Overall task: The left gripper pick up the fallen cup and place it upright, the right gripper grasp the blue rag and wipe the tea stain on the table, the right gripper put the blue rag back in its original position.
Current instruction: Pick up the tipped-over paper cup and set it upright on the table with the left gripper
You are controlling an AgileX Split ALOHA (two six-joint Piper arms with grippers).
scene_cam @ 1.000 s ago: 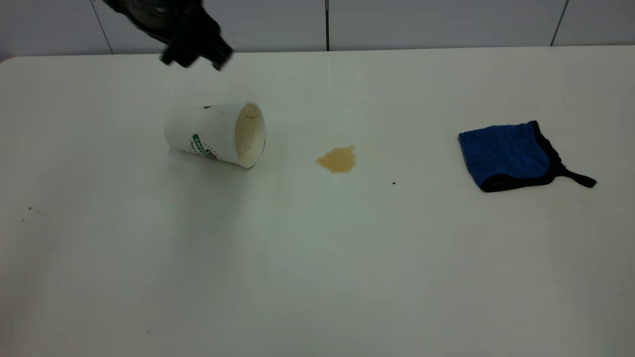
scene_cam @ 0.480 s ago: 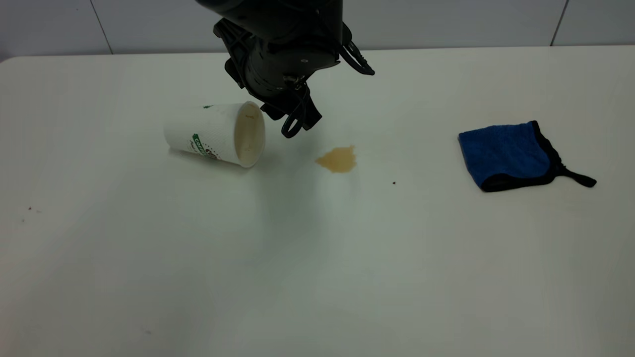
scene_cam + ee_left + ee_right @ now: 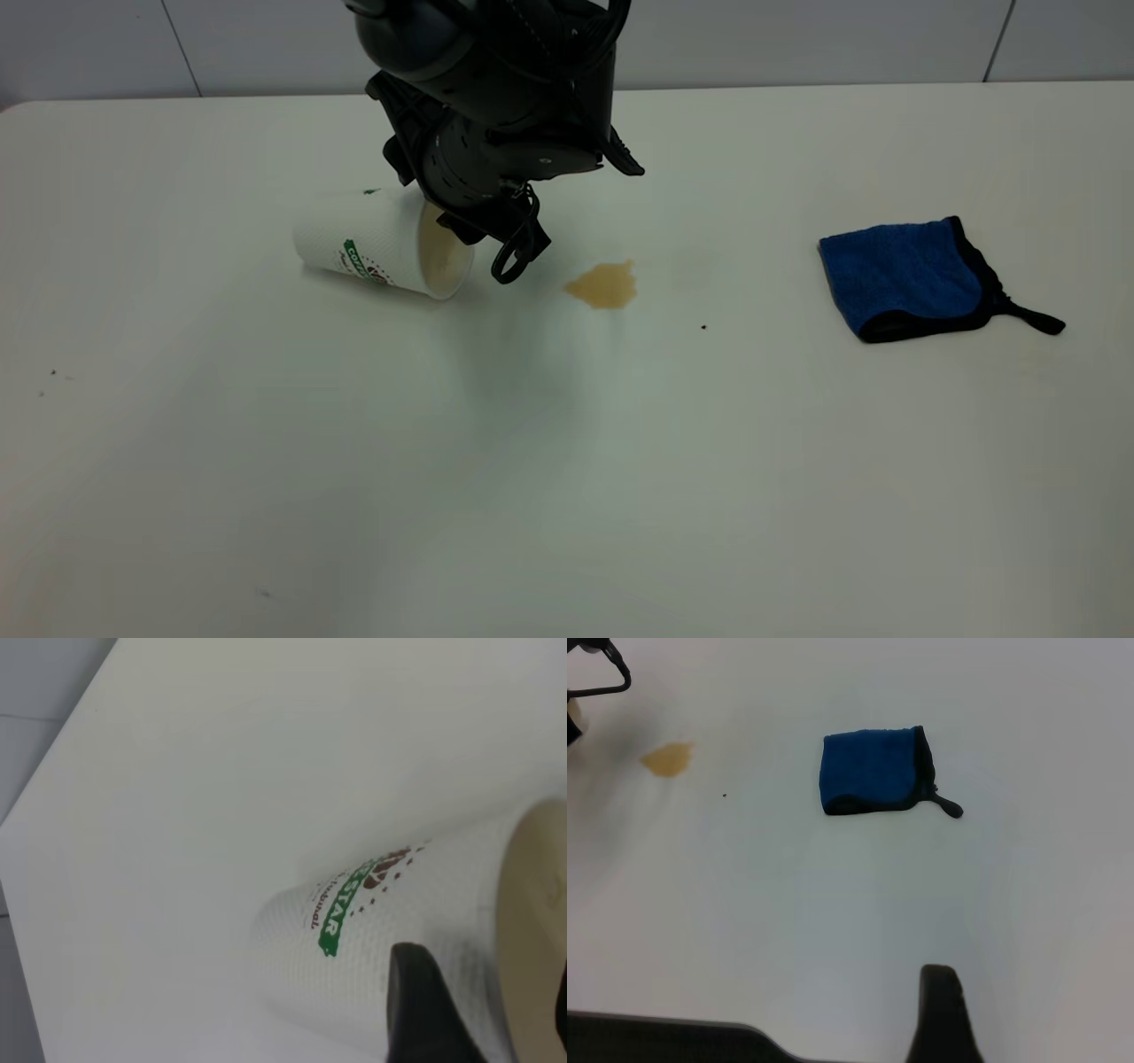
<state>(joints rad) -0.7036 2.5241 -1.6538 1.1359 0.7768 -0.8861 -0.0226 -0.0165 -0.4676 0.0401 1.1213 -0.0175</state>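
Observation:
The cup (image 3: 363, 244) lies on its side on the table (image 3: 567, 461), its mouth toward the tea stain (image 3: 604, 285). My left gripper (image 3: 461, 232) hangs right at the cup's mouth, partly closed. In the left wrist view the left gripper (image 3: 492, 997) straddles the rim: one finger (image 3: 425, 1014) lies against the cup (image 3: 354, 930) outside its wall, the other shows only at the picture's edge. The blue rag (image 3: 899, 276) lies flat at the right. The right gripper (image 3: 943, 1010) hovers well short of the blue rag (image 3: 868, 771), open, one finger visible; it is out of the exterior view.
A black cable loop (image 3: 514, 257) dangles from the left arm between cup and stain. The tea stain (image 3: 667, 758) shows in the right wrist view too. A tiny dark speck (image 3: 703, 327) sits right of the stain. A grey tiled wall (image 3: 797, 40) backs the table.
The left arm swung in from the back left, then dropped lower and closer onto the cup's mouth. Cup, stain and rag have not moved.

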